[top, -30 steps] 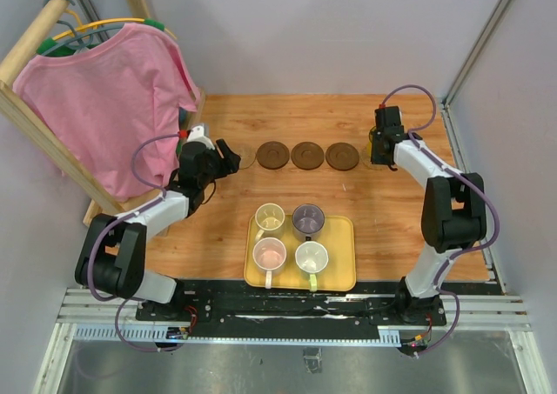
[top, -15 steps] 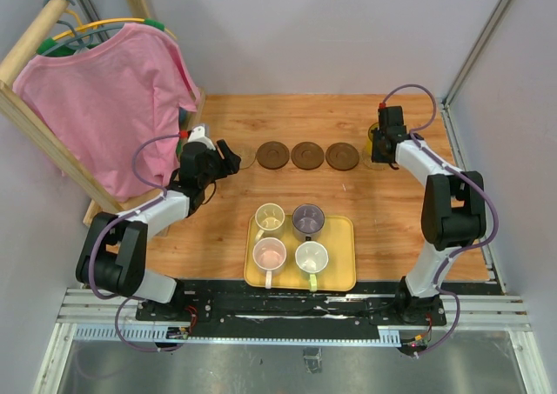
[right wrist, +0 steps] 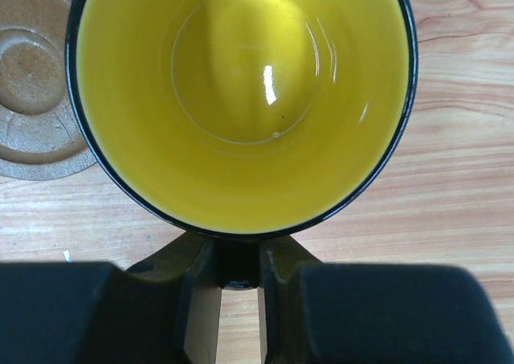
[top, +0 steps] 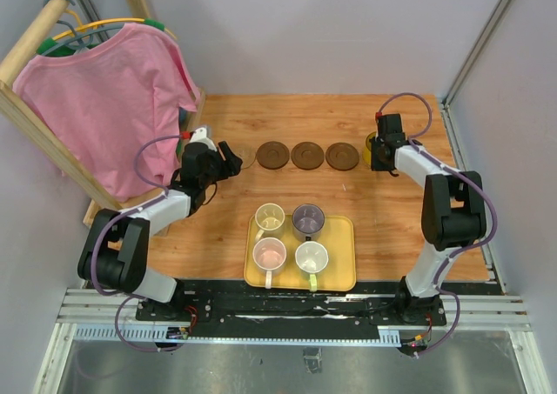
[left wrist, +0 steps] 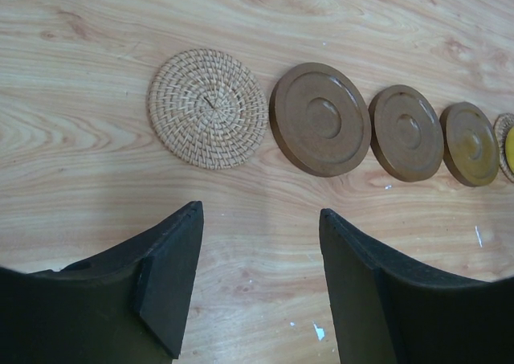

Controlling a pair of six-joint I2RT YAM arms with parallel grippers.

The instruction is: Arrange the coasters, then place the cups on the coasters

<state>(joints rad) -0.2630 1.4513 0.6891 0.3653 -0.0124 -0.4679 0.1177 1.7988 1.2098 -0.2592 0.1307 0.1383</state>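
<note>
Three dark brown coasters [top: 307, 156] lie in a row at the table's middle back, shown closer as discs [left wrist: 320, 119]. A woven tan coaster [left wrist: 207, 108] lies at the row's left end. Just short of it, my left gripper [left wrist: 259, 219] hovers open and holds nothing. My right gripper [right wrist: 239, 255] is shut on the handle of the amber yellow cup [right wrist: 241, 99], at the right end of the row [top: 372, 142]. There the edge of a second tan coaster [left wrist: 504, 131] shows; whether the cup touches it I cannot tell. The other cups, pale yellow [top: 270, 217], purple-grey [top: 308, 219], pink [top: 269, 254] and whitish-green [top: 312, 257], stand in the yellow tray [top: 341, 237].
A wooden clothes rack with a pink shirt [top: 104, 107] leans over the table's left side, close behind my left arm. A metal frame post [top: 461, 142] runs along the right edge. The tray sits near the front, between the two arm bases.
My right gripper has shifted slightly left and down with the amber yellow cup, toward the right end of the coaster row. The left arm has barely moved.
</note>
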